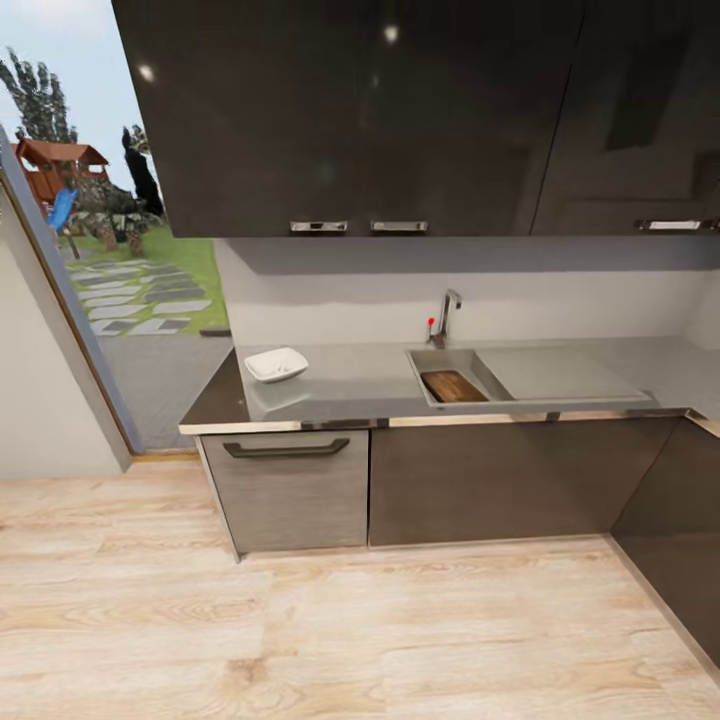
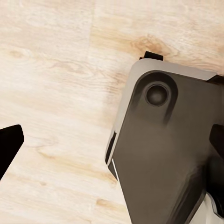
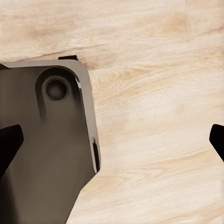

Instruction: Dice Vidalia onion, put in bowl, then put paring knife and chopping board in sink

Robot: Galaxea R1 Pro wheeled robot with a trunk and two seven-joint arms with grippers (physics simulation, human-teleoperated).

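Pale wooden floor (image 1: pixel 330 640) lies nearest in the head view, running up to the dark cabinets (image 1: pixel 500 480); one grey drawer front (image 1: pixel 290 490) with a dark handle stands at the left end of them; above them is the countertop (image 1: pixel 340 385), a grey reflective surface with a pale front edge; the bowl (image 1: pixel 276 365), white and squarish, sits on this surface toward the left, well apart from the sink; the sink (image 1: pixel 560 375) is to the right of the bowl, with its basin on the left and its flat drainboard on the right; the chopping board (image 1: pixel 453 386), dark brown wood, lies inside the basin; the chrome tap (image 1: pixel 445 315) with a red knob stands at the far edge of the basin; I cannot make out the paring knife or the onion; dark upper cabinets (image 1: pixel 380 110) hang above, and at the far left a glass door (image 1: pixel 110 250) shows a garden with a playground.

Left wrist view: the left hand (image 2: pixel 112 144) points down at the floor (image 2: pixel 56 84); its two dark fingertips (image 2: pixel 9 144) stand wide apart at the picture's edges, released and grasping nothing; a dark corner of the robot's base (image 2: pixel 163 149) lies under it.

Right wrist view: the right hand (image 3: pixel 112 142) also faces the floor (image 3: pixel 154 93); its fingertips (image 3: pixel 9 144) are spread wide, released and empty; the base corner (image 3: pixel 46 154) shows beside it.
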